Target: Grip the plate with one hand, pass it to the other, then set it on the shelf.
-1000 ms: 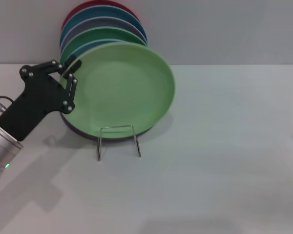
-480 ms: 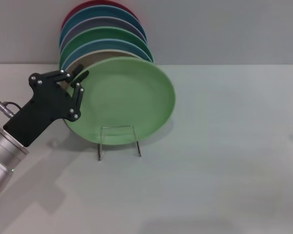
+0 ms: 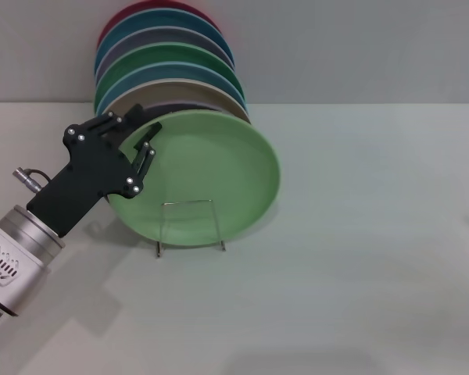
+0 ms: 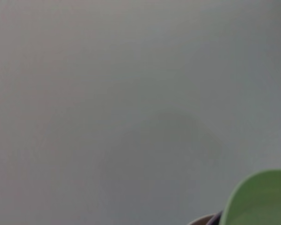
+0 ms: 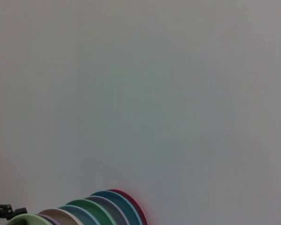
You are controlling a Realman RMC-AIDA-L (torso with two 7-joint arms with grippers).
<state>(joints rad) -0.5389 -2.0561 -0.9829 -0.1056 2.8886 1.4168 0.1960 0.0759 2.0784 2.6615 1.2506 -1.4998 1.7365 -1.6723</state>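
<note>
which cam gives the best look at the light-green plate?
Head view: the whole plate shows, left gripper clamped on its upper-left rim, in the wire rack. Left wrist view catches only a rim segment in a corner; right wrist view only a sliver at the frame edge.

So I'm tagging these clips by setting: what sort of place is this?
Probably a lab or test bench, not a kitchen: a bare pale tabletop against a blank grey wall, holding only a thin silver wire rack of coloured plastic plates, with the left gripper holding the pale light-green plate.
</note>
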